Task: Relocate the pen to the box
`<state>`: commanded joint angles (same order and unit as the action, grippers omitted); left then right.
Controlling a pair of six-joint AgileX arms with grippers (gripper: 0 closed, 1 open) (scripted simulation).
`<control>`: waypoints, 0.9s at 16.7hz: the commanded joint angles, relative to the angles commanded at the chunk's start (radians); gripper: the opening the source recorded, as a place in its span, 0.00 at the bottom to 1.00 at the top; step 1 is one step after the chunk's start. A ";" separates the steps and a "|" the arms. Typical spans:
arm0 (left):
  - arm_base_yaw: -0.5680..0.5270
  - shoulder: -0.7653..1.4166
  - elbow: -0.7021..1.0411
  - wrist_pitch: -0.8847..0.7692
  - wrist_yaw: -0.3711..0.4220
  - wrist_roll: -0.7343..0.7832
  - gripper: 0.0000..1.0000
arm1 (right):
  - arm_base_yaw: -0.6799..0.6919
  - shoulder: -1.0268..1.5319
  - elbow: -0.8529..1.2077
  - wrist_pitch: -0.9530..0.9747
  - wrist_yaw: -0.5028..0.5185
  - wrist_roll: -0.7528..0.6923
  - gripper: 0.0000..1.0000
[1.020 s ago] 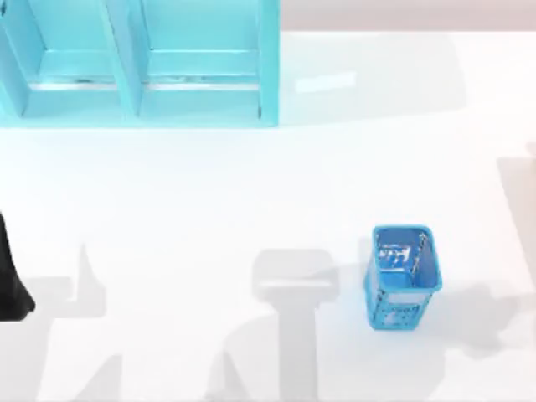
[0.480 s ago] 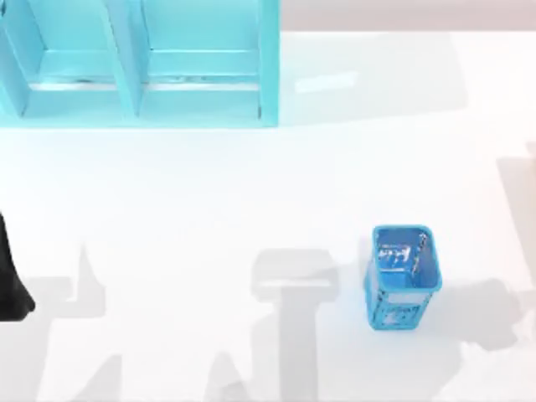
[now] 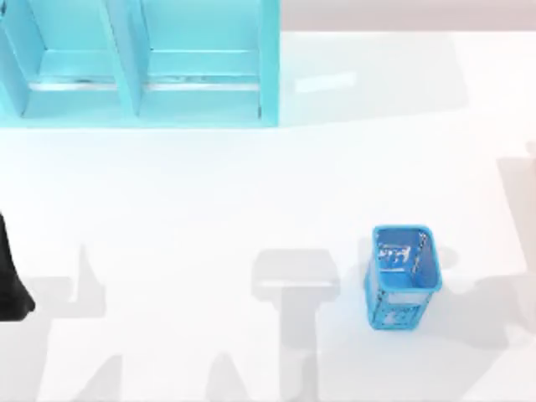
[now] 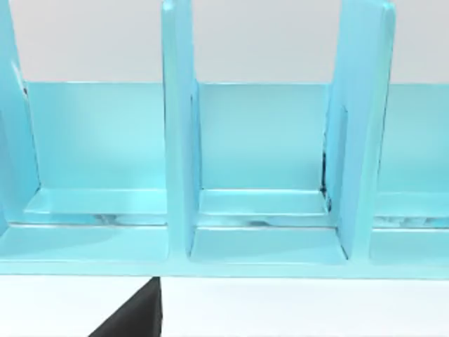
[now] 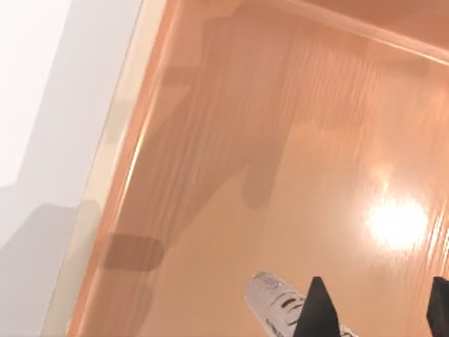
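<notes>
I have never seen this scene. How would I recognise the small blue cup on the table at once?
Start from the white table, with the tall light-blue shelf unit at its far left. On the table's right side, nearer the front edge, stands the blue mesh cup, alone and upright. It is darker blue than the shelves, open-topped, with perforated walls.

A white table (image 3: 167,209) carries a light-blue shelf unit (image 3: 138,63) at its far-left and a blue mesh cup (image 3: 402,276) right of centre.

right gripper (image 5: 375,309) open; left arm (image 3: 10,285) parked.
</notes>
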<state>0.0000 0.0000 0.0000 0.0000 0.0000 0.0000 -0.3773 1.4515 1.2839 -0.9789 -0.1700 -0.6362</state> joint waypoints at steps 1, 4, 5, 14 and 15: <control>0.000 0.000 0.000 0.000 0.000 0.000 1.00 | 0.000 0.000 0.000 0.000 0.000 0.000 0.00; 0.000 0.000 0.000 0.000 0.000 0.000 1.00 | 0.000 0.000 0.000 0.000 0.000 0.000 0.15; 0.000 0.000 0.000 0.000 0.000 0.000 1.00 | 0.000 0.000 0.000 0.000 0.000 0.000 0.23; 0.000 0.000 0.000 0.000 0.000 0.000 1.00 | 0.000 0.000 0.000 0.000 0.000 0.000 0.90; 0.000 0.000 0.000 0.000 0.000 0.000 1.00 | 0.000 0.000 0.000 0.000 0.000 0.000 0.98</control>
<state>0.0000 0.0000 0.0000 0.0000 0.0000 0.0000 -0.3773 1.4515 1.2839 -0.9789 -0.1700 -0.6362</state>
